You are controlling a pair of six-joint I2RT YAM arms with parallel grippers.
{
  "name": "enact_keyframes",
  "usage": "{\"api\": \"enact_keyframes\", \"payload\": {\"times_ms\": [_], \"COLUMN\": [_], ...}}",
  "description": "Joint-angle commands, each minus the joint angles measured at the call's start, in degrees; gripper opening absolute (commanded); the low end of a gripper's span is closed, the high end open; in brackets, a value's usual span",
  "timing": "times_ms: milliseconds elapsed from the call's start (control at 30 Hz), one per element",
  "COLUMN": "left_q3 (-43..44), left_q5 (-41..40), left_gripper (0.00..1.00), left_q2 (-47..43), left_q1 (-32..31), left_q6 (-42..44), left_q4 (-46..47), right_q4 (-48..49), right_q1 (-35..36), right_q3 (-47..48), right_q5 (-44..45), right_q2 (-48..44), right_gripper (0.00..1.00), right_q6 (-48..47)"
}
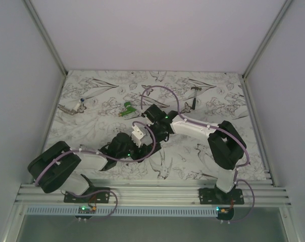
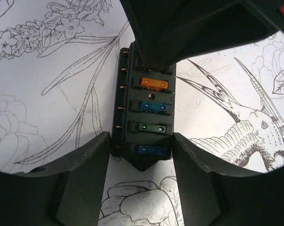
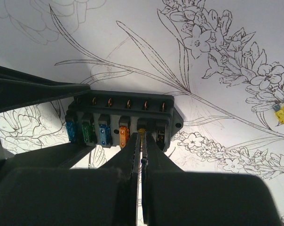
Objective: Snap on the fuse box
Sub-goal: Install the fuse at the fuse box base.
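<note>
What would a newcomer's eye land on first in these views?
Mid-table, the black fuse box sits clamped at its near end by the left gripper. Its coloured fuses stand out, and the right gripper, closed to a slit, sits on the slot beside the orange fuse. A small yellow piece lies apart on the table.

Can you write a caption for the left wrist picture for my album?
The left gripper clamps one end of the fuse box while the right gripper reaches over its colourful fuses.
</note>
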Motion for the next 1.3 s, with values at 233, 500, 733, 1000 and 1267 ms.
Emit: {"api": "enact_keyframes", "payload": {"times_ms": [233,500,733,1000,1267], "left_q3": [-3.17,-2.67,-2.38,-1.21,-1.21], "left_q5": [-2.04,-3.2,-2.92,-2.01,-1.7], "left_gripper": [0.57,0.6,0.63,0.59,0.59], "left_q2": [-3.67,-6.05,-7.99,-4.0,-5.28], "left_q1": [-0.22,-0.17,-0.18,-0.18,-0.2], "left_q6": [-2.31,-3.18,-2.4,-2.29,-2.58], "left_q4": [-1.62,-1.62,-1.63,-1.62,-1.62], "right_q4": [-4.68,-4.85,-4.86,-4.86,-4.89], "right_q1": [0.18,0.23,0.23,0.24,0.18], "right_q3": [-3.48,-3.48,-3.31,-3.3,-3.64], "right_q5": [0.9,0.52,0.3,-0.22,-0.44], "right_q2": [6.79,7.15,7.49,7.58,7.67], "right_gripper": [0.0,0.0,0.0,0.0,0.0], "right_q6": [-0.81,-0.82,-0.86,-0.92,-0.9]}}
